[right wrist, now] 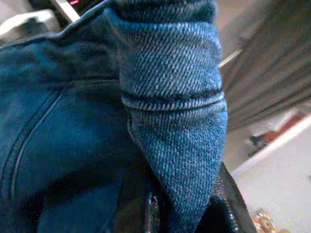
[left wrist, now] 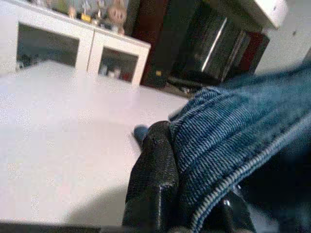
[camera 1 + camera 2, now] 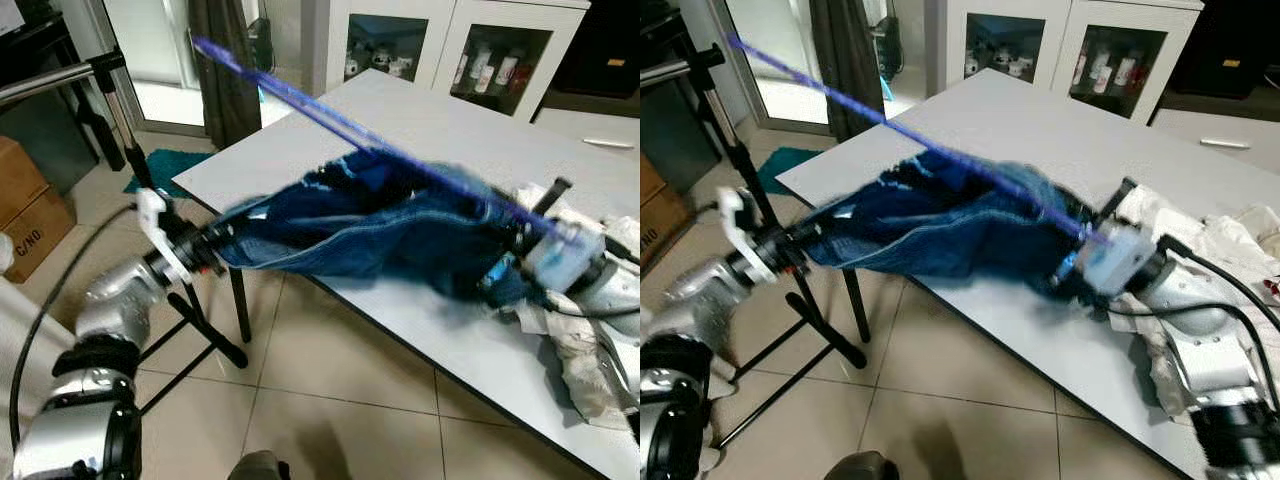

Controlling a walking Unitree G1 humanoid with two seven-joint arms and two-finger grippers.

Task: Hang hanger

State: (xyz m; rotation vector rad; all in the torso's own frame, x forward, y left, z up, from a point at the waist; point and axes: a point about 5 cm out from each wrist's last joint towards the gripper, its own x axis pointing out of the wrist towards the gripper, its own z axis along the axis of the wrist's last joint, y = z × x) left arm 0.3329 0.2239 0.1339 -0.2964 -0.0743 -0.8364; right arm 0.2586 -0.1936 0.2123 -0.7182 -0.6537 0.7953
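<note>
Two grippers hold my blue denim garment [image 3: 370, 225] stretched above the white table's [image 3: 420, 120] edge: left gripper [image 3: 212, 250] clenched on its 9 o'clock end, right gripper [image 3: 1072, 272] clenched on the other. One blue hanger [image 3: 330, 115] runs long from 10 o'clock to 4 o'clock, blurred; its hook I cannot make out.

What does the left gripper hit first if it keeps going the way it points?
The denim garment it already pinches. Beyond that, the left gripper points about level over the white table, so it would probably pass above the table's near edge, though depth is hard to judge.
</note>
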